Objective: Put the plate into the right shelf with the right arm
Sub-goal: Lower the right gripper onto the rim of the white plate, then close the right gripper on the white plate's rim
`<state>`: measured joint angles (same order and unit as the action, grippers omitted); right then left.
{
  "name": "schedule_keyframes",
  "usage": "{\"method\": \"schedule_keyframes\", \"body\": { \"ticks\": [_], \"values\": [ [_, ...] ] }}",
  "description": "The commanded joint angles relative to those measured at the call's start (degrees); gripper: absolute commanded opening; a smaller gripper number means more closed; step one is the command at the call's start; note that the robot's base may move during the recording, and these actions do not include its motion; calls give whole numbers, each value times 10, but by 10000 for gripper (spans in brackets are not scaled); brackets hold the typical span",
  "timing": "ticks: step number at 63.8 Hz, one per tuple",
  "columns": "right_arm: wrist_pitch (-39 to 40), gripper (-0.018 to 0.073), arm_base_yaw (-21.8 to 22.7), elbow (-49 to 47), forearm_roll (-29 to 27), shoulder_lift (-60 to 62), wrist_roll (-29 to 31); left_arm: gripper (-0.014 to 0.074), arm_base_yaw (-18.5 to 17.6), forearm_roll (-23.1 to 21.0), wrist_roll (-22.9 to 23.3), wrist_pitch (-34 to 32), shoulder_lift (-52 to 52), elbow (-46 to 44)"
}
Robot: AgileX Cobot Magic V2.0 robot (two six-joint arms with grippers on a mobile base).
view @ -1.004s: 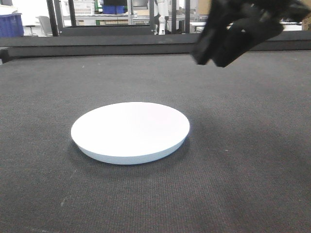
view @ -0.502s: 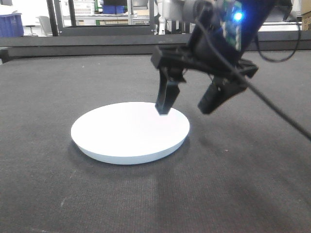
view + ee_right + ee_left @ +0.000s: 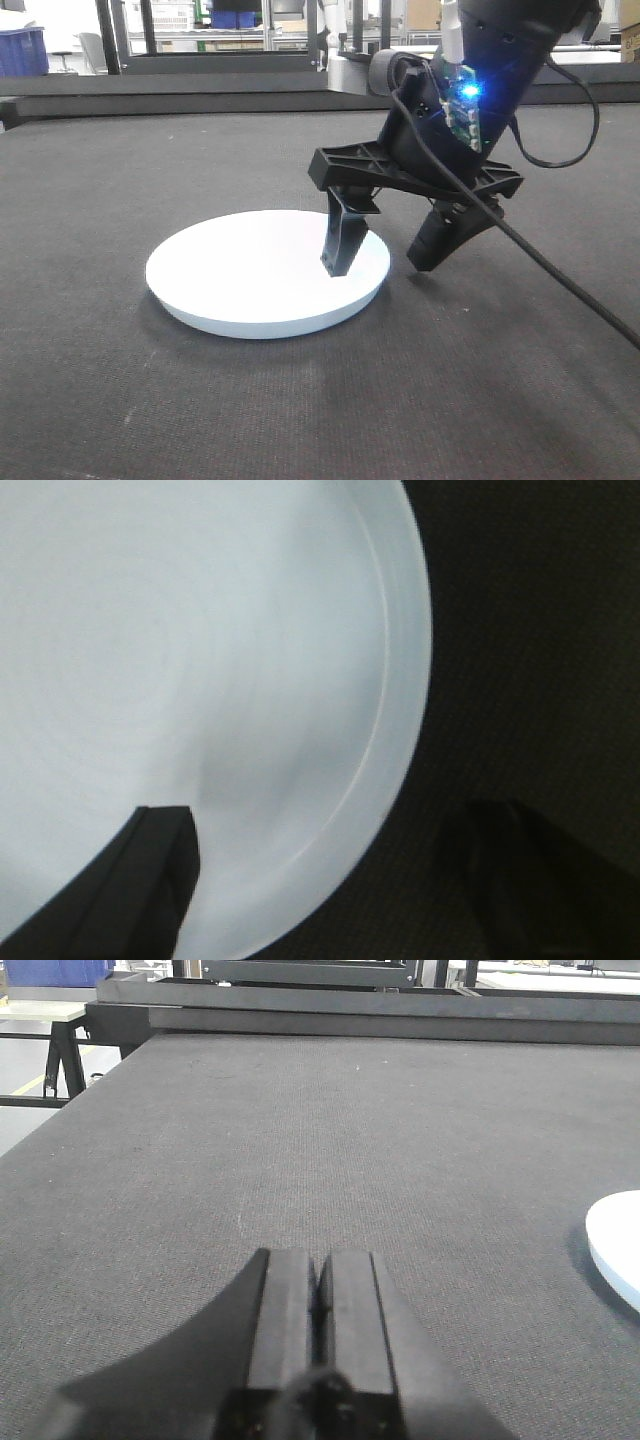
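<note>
My right gripper (image 3: 378, 266) is spread wide and straddles the right-hand rim of the plate (image 3: 250, 270). One finger (image 3: 340, 240) hangs low over the plate's inner slope and the other finger (image 3: 440, 240) stands outside it over the desk (image 3: 150, 400). The wrist view shows the same thing: the white rim (image 3: 400, 680) curves between my two dark fingertips. I cannot tell whether the inner tip touches the surface yet. The plate lies flat on the dark cloth-covered desk, a little left of centre in the front view, with nothing on it. I judge it stiff and fairly light, but smooth and matte, so it could slide out of a shallow pinch, and it would likely chip or break if dropped. The best hold looks to be just here on the rim, with the inner finger on the slope and the outer one worked under the low lip. I should close firmly and lift level. My left gripper (image 3: 318, 1300) rests well to the other side with its fingers pressed together on nothing, and only the plate's edge (image 3: 615, 1245) shows in its view. Far beyond the desk stand metal racks (image 3: 180, 20) with blue bins (image 3: 20, 50). I cannot pick out the right shelf from here.
</note>
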<state>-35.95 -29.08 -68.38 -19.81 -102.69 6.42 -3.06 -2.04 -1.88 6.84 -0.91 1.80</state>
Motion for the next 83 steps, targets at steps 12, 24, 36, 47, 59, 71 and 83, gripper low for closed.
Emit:
{"method": "schedule_keyframes", "body": {
  "ticks": [12,24,36,47,59,71,83],
  "values": [
    [21,488,-1,-20,-4,26,5,-47,-1,-4,1,-48,-4,6],
    [23,412,-1,-20,-4,18,5,-47,-1,-4,1,-48,-4,6],
    [23,412,-1,-21,-4,5,5,-47,-1,-4,1,-48,-4,6],
    [23,411,-1,-25,-4,0,5,-47,-1,-4,1,-48,-4,6],
    [23,264,-1,-25,-4,-3,5,-47,-1,-4,1,-48,-4,6],
    [26,64,1,-25,-4,-3,5,-47,-1,-4,1,-48,-4,6],
    [10,60,8,-39,-4,-1,5,-47,-1,-4,1,-48,-4,6]
  ]
}}
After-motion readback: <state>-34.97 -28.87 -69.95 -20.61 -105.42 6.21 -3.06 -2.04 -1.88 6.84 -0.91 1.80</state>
